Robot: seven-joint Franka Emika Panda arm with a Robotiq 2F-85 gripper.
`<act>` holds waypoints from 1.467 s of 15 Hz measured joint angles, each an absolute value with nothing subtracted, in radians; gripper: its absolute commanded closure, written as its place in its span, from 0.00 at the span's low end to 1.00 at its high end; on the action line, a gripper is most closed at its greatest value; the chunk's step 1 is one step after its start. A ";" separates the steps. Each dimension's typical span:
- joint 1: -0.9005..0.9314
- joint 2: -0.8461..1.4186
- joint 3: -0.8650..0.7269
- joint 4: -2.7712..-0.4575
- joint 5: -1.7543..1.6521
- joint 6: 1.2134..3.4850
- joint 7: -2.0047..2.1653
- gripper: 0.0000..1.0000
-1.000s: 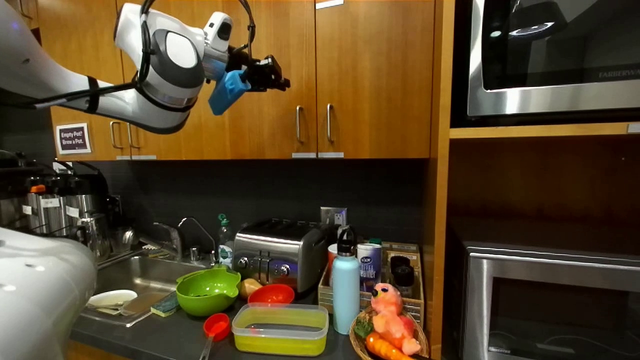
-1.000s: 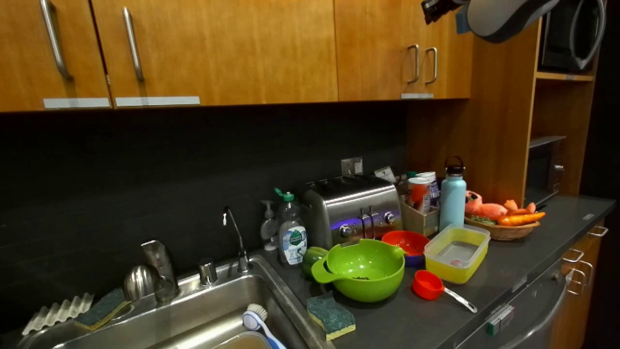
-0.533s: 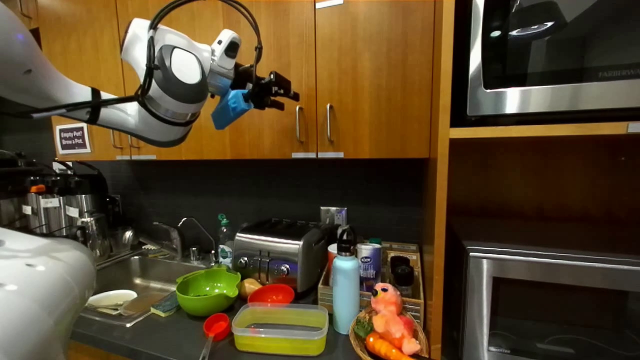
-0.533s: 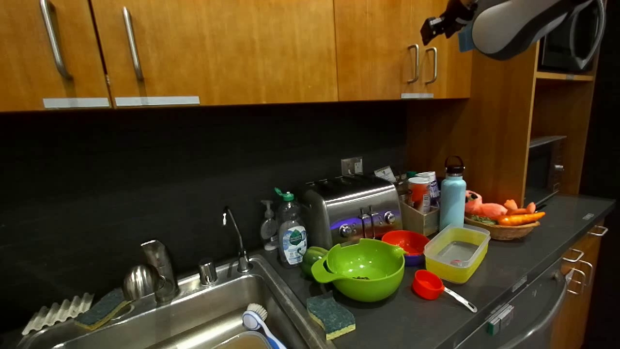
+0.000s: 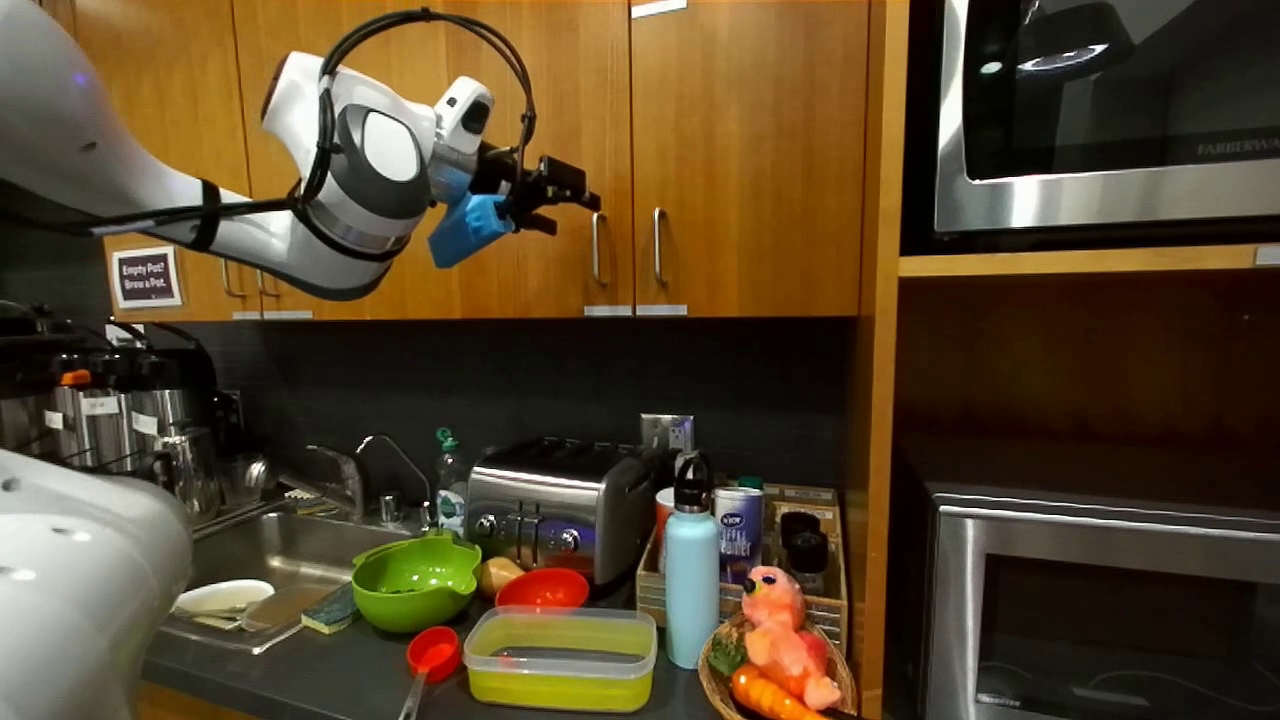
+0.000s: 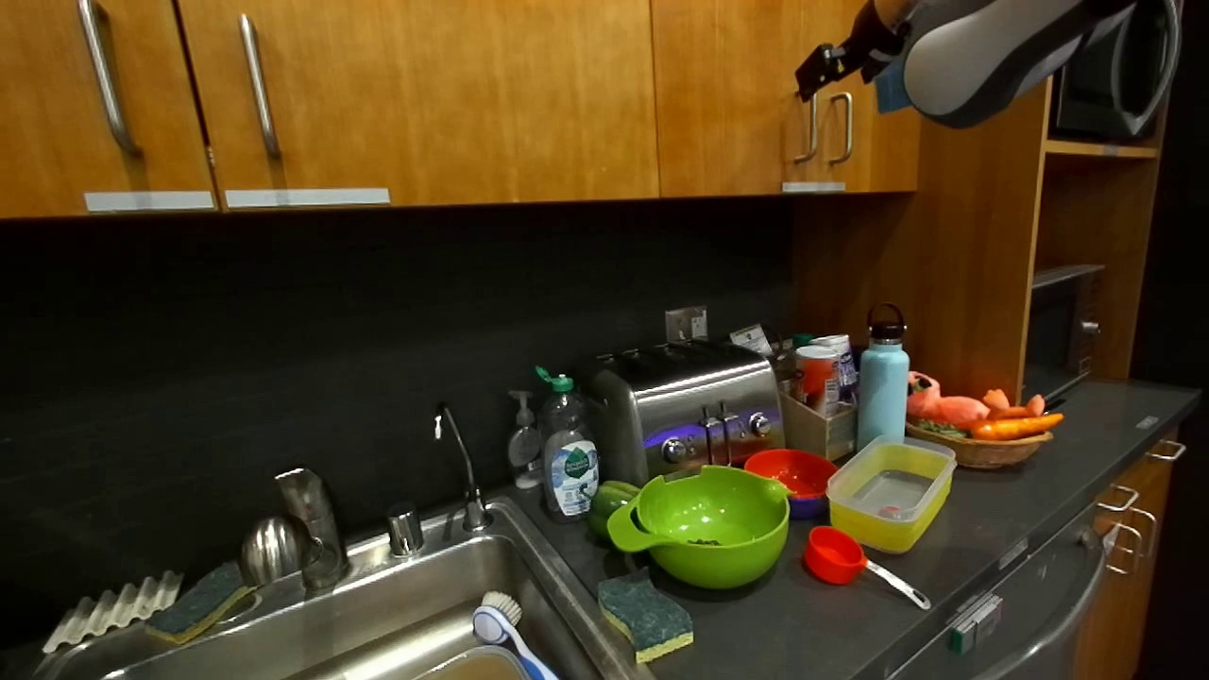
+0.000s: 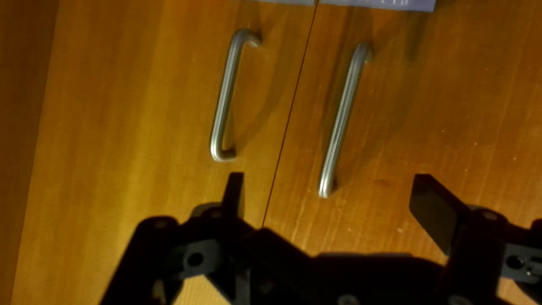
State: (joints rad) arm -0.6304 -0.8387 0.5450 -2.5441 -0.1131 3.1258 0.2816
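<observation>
Since a moment ago my gripper has come down and spread wide, holding nothing, so the nearer metal bar handle on the wooden cabinet door now appears ahead between its fingertips, with room, I judge, to fit

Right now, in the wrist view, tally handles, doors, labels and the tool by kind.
Handles: 2
Doors: 2
Labels: 2, both cut off at the top edge
Tool: 1, open, holding nothing
Total: 7
</observation>
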 measured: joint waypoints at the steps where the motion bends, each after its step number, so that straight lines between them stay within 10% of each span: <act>1: -0.631 -0.825 0.549 -2.540 -0.113 3.133 0.282 0.26; 11: -0.631 -0.753 0.552 -2.528 -0.113 3.166 0.281 0.99; 22: -0.631 -0.754 0.551 -2.526 -0.113 3.166 0.281 1.00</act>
